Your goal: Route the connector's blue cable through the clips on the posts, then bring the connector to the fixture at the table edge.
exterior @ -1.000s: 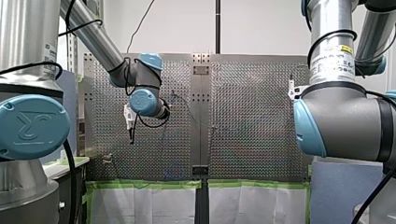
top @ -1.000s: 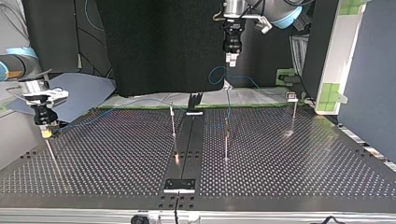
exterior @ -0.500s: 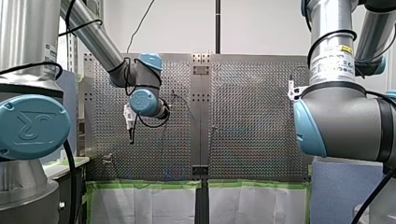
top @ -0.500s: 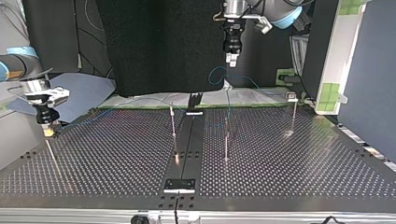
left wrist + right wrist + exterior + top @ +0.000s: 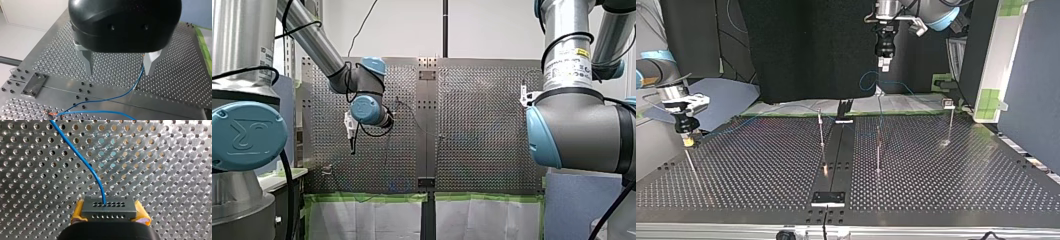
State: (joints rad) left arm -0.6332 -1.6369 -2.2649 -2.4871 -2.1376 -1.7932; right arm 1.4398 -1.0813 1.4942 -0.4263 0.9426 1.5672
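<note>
Right wrist view: the connector [image 5: 109,207] is held by the right hand [image 5: 109,213]; routing seems underway, the blue cable [image 5: 85,161] next to be grasped by the wide-open left hand [image 5: 120,71].

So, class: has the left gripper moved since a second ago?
No: in the top view, my left gripper hangs where it did, above the same post.

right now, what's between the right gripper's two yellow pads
The grey connector, held by both yellow pads, with the blue cable coming out of its face. The right wrist view shows it.
</note>
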